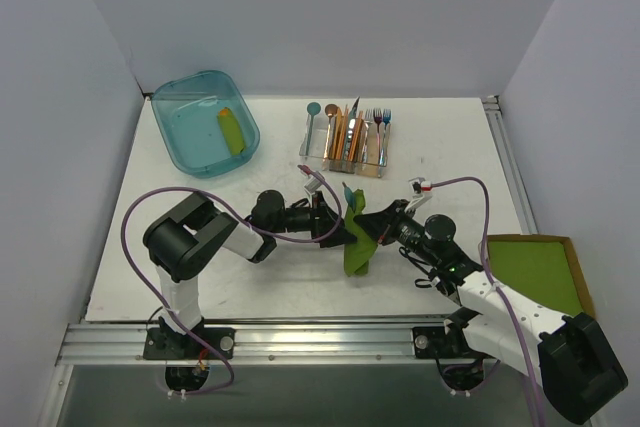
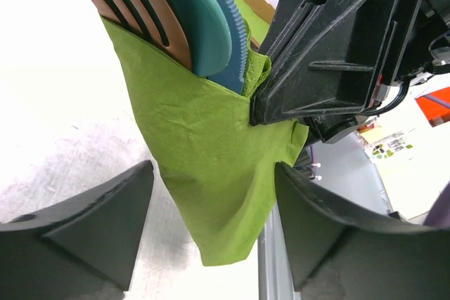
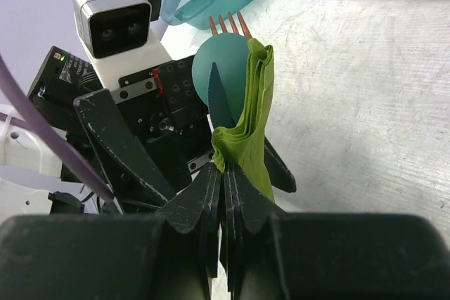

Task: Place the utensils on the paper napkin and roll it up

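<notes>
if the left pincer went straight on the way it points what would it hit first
The paper napkin wrapped round the utensils, held up by the shut right pincer, right ahead of the open left pincer; depth is unclear.

The right end effector [image 2: 256, 112] pinches the paper napkin [image 2: 204, 166] around the utensils [image 2: 200, 22].

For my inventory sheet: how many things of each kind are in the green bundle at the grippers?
Copper-coloured metal fork: 1
Teal round-bowled metal spoon: 1
Teal serrated metal knife: 1
Lime-green paper napkin: 1
Total: 4
</notes>
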Controlling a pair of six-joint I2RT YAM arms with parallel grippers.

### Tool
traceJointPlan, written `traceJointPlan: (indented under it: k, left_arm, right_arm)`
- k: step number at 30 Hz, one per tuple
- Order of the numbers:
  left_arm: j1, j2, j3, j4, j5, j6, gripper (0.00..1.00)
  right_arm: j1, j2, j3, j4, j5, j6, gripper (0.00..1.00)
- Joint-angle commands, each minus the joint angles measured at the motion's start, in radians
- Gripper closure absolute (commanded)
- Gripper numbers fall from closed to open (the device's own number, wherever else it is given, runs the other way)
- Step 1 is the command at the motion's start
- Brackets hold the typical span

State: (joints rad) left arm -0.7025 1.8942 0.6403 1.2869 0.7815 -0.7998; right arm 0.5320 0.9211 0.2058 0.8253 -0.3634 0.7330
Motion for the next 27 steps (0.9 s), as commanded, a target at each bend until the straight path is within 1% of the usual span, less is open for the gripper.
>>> traceJointPlan:
  k: [1, 3, 5, 12, 21, 23, 26, 27]
  left_arm:
    - [0.006, 0.000, 0.012, 0.242, 0.019, 0.007, 0.18]
    - [0.006, 0.019, 0.018, 0.278, 0.030, -0.019, 0.14]
    - [0.006, 0.022, 0.030, 0.288, 0.042, -0.032, 0.14]
    - [0.006, -0.041, 0.053, 0.258, 0.059, -0.059, 0.13]
    - [0.003, -0.032, 0.073, 0.264, 0.070, -0.090, 0.12]
    - [0.003, -0.033, 0.067, 0.287, 0.068, -0.099, 0.14]
    - [0.003, -0.053, 0.058, 0.287, 0.073, -0.102, 0.18]
    - [0.005, -0.060, 0.056, 0.285, 0.076, -0.099, 0.22]
  right_arm:
    - [0.005, -0.025, 0.037, 0.066, -0.002, 0.006, 1.00]
    - [0.006, -0.028, 0.052, 0.057, -0.009, 0.012, 1.00]
    - [0.006, -0.028, 0.060, 0.070, -0.017, 0.025, 1.00]
    - [0.016, -0.019, 0.064, 0.115, -0.042, 0.069, 1.00]
    - [0.068, 0.018, 0.076, 0.172, -0.034, 0.094, 1.00]
    - [0.072, 0.027, 0.083, 0.153, -0.022, 0.088, 1.00]
    - [0.072, 0.033, 0.073, 0.152, -0.006, 0.080, 1.00]
    - [0.074, 0.035, 0.070, 0.153, 0.000, 0.077, 1.00]
